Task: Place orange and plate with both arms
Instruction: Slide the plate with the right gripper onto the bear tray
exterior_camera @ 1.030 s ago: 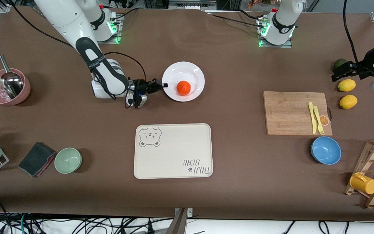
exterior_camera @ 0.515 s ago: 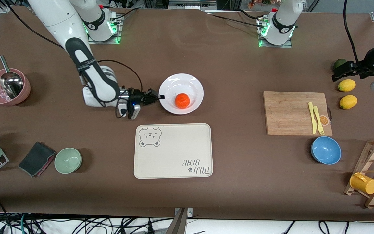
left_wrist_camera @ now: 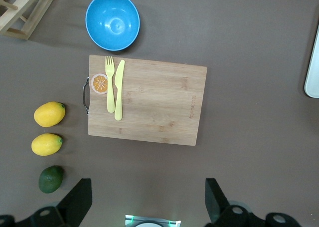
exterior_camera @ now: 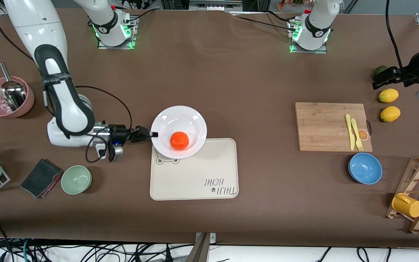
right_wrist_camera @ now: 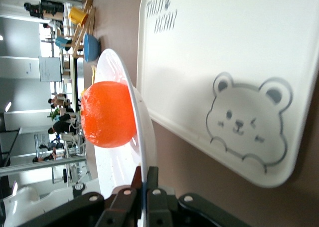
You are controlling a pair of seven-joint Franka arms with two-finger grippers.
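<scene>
Over brown worktop (exterior_camera: pixel 253 80), right fingers (exterior_camera: pixel 154 134) pinch plate (exterior_camera: pixel 186 118) rim, orange (exterior_camera: pixel 179 141) inside, above bear tray (exterior_camera: pixel 209 171) corner. Left fingers (left_wrist_camera: pixel 144 199) spread wide, empty, waiting over lemons (exterior_camera: pixel 388 95).

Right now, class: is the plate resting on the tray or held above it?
Held above: the right gripper pinches the plate rim over the tray corner.

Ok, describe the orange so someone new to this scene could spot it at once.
Find the beige bear tray at mid-table. Over its bear corner the right gripper holds a white plate by the rim, and the orange sits in that plate. It is the only red-orange fruit; the lemons at the left arm's end are yellow.
</scene>
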